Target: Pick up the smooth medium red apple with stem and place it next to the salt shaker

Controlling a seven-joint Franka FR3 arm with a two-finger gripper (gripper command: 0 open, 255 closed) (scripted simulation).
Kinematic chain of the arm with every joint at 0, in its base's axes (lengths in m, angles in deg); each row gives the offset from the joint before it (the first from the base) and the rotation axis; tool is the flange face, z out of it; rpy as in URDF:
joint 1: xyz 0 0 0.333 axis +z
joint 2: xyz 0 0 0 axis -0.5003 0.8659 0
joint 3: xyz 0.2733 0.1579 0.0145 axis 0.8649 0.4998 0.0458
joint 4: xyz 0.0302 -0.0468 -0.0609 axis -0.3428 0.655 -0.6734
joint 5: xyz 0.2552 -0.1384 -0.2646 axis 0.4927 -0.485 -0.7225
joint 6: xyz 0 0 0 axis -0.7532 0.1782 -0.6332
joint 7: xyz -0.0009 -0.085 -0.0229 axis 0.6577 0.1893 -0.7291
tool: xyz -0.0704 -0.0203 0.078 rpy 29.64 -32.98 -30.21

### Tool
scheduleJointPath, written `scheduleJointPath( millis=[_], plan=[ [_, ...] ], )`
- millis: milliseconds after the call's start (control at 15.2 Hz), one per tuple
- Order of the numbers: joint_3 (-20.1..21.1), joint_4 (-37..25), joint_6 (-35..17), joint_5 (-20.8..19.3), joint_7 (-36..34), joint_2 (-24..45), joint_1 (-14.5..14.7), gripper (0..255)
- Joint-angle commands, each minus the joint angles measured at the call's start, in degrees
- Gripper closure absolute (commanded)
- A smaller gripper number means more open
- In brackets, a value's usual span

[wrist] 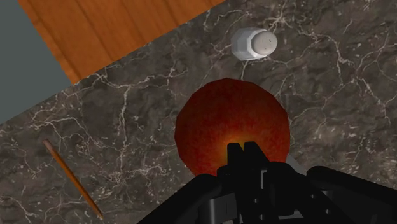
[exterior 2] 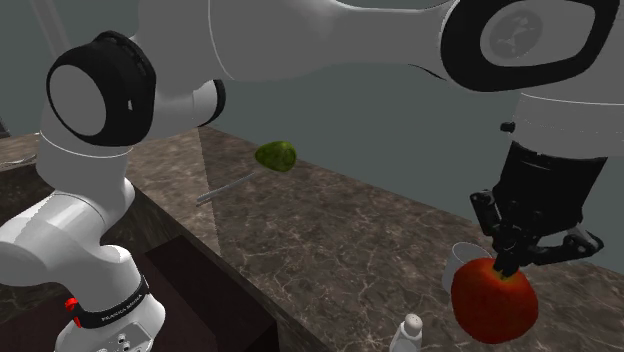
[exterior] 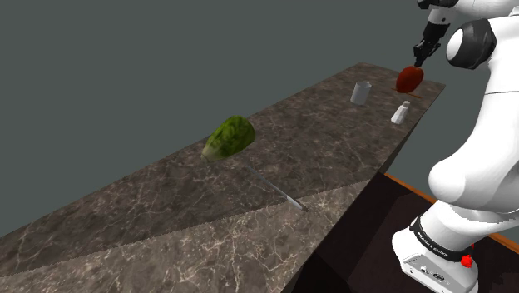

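Observation:
A smooth red apple (exterior: 408, 79) hangs under my black gripper (exterior: 420, 60), above the far end of the dark marble counter (exterior: 316, 150). The fingers are shut on its top at the stem, seen in the wrist view as the gripper (wrist: 245, 149) pinched over the apple (wrist: 232, 124). A white salt shaker (exterior: 400, 113) stands on the counter close to the apple, near the counter's edge. From the wrist, the shaker (wrist: 254, 44) sits just beyond the fruit. In the second exterior view the apple (exterior 2: 493, 300) hangs beside the shaker (exterior 2: 407, 335), below the gripper (exterior 2: 508, 265).
A pale cup (exterior: 359, 92) stands on the counter behind the apple. A green leafy head (exterior: 229, 137) lies mid-counter with a thin pencil-like stick (exterior: 279, 193) nearby. Wooden floor (wrist: 121, 32) shows past the counter's edge. The robot stand (exterior: 437, 258) sits beside the counter.

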Motion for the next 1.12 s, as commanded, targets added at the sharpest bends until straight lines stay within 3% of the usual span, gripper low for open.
scheduleJointPath(
  millis=[0,1056],
  plan=[
    [-0.04,3.02,-2.24,-0.17,-0.02,-0.8,0.4,255],
    [0.15,16.33,-14.94,-0.14,0.16,-1.35,1.51,255]
  ],
)
